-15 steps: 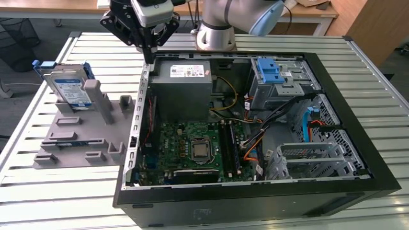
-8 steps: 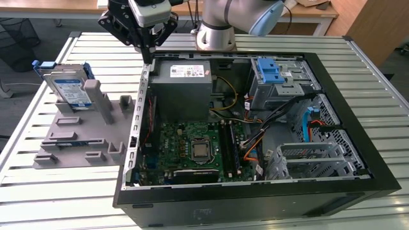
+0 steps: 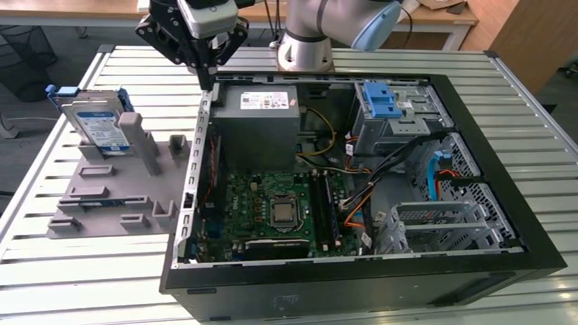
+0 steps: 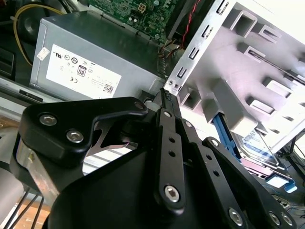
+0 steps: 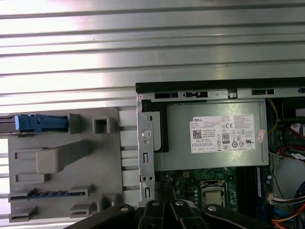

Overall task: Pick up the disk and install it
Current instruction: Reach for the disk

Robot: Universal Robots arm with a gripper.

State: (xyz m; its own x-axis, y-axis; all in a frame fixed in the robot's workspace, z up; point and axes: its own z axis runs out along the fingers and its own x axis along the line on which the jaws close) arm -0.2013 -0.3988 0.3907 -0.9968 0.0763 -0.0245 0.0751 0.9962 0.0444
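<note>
Nearest the exterior camera lies the slatted metal counter [image 3: 81, 298], and on it rests the open computer case [image 3: 361, 298], laid on its side with the motherboard [image 3: 271, 210] exposed. Behind the case rises the robot arm [image 3: 312, 34]. At the case's far end sits the large grey power supply box [image 3: 257, 128], and toward the exterior view's right a drive cage [image 3: 402, 125] carries a bare blue latch piece [image 3: 381, 101]. On the counter at the exterior view's left, just beside the case, lies a grey holder [image 3: 118, 196]. The disk [image 3: 99, 122] stands on edge in the holder's far slot, label toward the camera, blue bracket around it. The hand [image 3: 210, 82] hangs over the case's far corner wall, between disk and power supply box. Its fingers are drawn together with nothing between them.

By my judgement the task has barely begun. The disk is untouched in its holder, apart from the hand, so both the pick-up and the installing are left.

The exterior view gives the disk's labelled face. The first wrist view looks straight down and gives the disk [image 5: 40, 123] edge-on as a blue strip at the holder's end. In the second wrist view the hand [image 4: 167, 93] has its fingertips meeting right at the case's perforated rim, with the disk [image 4: 259, 151] beyond the holder.
</note>
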